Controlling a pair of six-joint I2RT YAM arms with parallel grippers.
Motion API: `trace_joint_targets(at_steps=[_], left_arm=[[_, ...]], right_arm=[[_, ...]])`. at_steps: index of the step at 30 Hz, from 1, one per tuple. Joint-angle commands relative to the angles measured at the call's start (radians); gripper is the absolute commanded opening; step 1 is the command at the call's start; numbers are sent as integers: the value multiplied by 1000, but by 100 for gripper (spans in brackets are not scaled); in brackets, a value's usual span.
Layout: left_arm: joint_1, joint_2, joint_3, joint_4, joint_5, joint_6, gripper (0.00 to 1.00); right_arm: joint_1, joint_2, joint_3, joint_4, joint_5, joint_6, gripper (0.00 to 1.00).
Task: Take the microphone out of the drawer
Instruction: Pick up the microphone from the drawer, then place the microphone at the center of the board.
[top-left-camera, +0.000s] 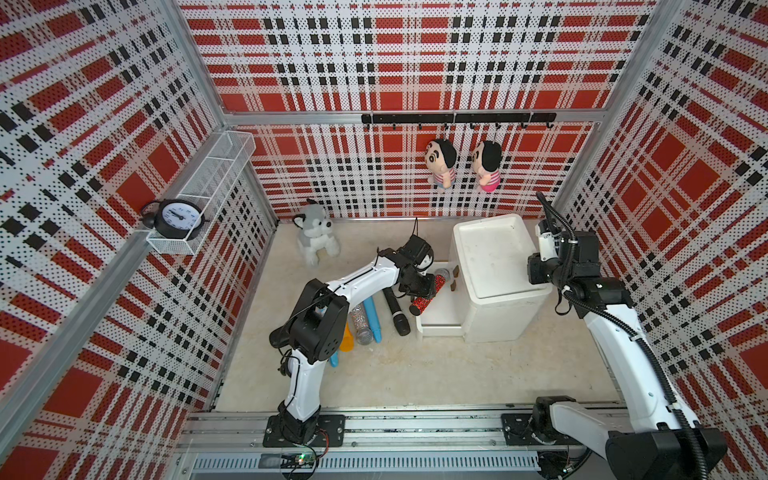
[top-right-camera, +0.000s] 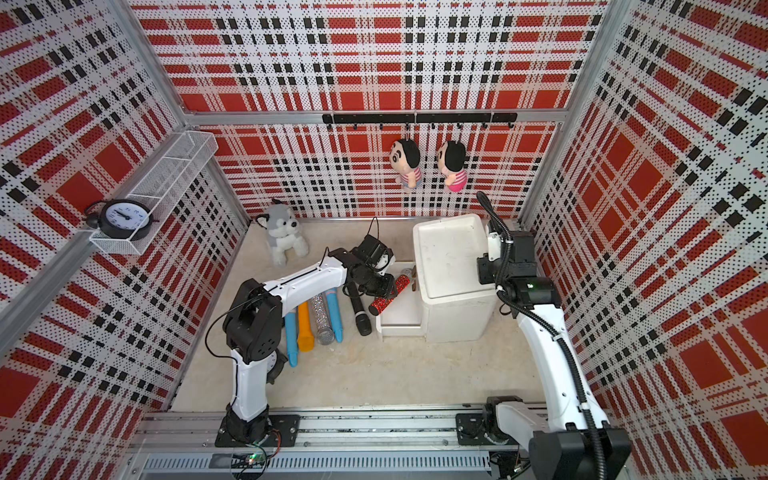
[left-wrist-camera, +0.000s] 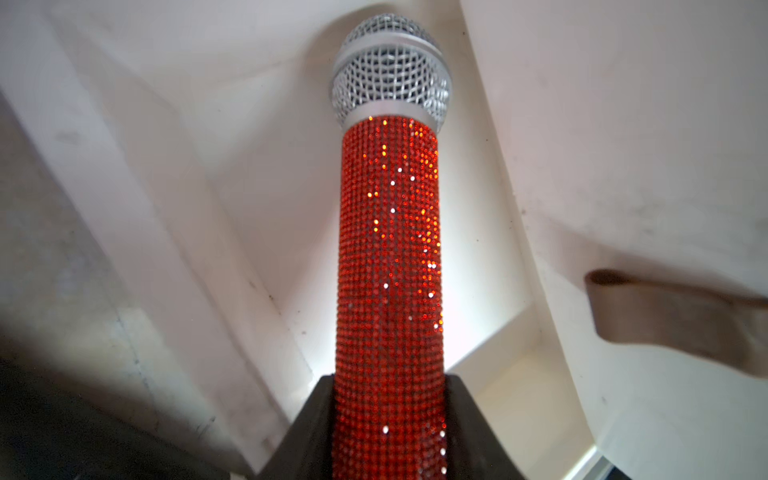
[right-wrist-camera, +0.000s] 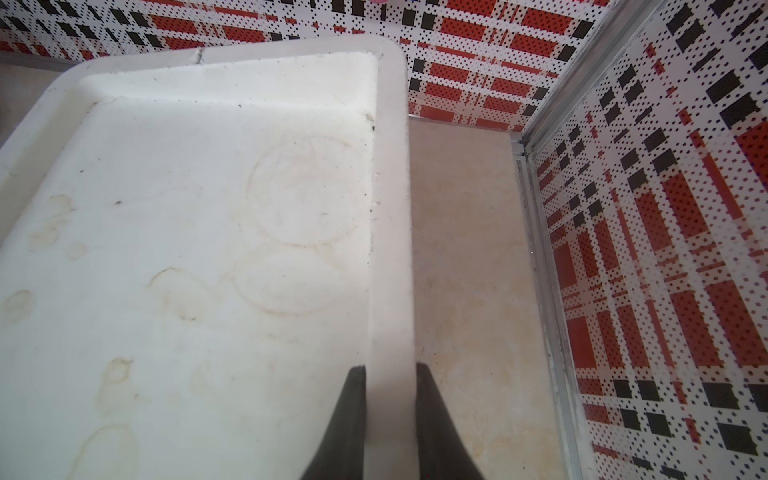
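Note:
The microphone has a red glitter body and a silver mesh head. My left gripper is shut on its body, and the black fingers flank it in the left wrist view. It is tilted over the open white drawer, head toward the cabinet; both top views show this. My right gripper is shut on the cabinet top's raised right rim.
Several microphones lie on the floor left of the drawer, the black one nearest. A husky plush sits at the back. Two dolls hang on the back wall. A clock rests on the left shelf. Brown pull tabs stick out of the cabinet front.

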Motion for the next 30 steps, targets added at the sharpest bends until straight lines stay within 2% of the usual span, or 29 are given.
trace_joint_targets(at_steps=[1,6,13,15,19,24,30], left_arm=[[43,-108,-7,21,82,16,0],[117,-215,-73,58,159,4,0],[229,-317,-166,116,180,-31,0],[245,-331,-197,152,172,-78,0],[250,-350,-271,251,100,-169,0],[228,-343,-307,311,-11,-249,0],[129,-313,-294,334,-206,-319,0]], right_arm=[[2,-36,79,253,94,-31,0],[2,-36,72,255,126,-34,0],[0,-36,92,246,144,-37,0],[1,-29,104,234,176,-37,0],[-27,-15,118,204,181,-44,0],[-137,-33,107,184,71,-30,0],[-146,-52,82,181,88,-59,0]])
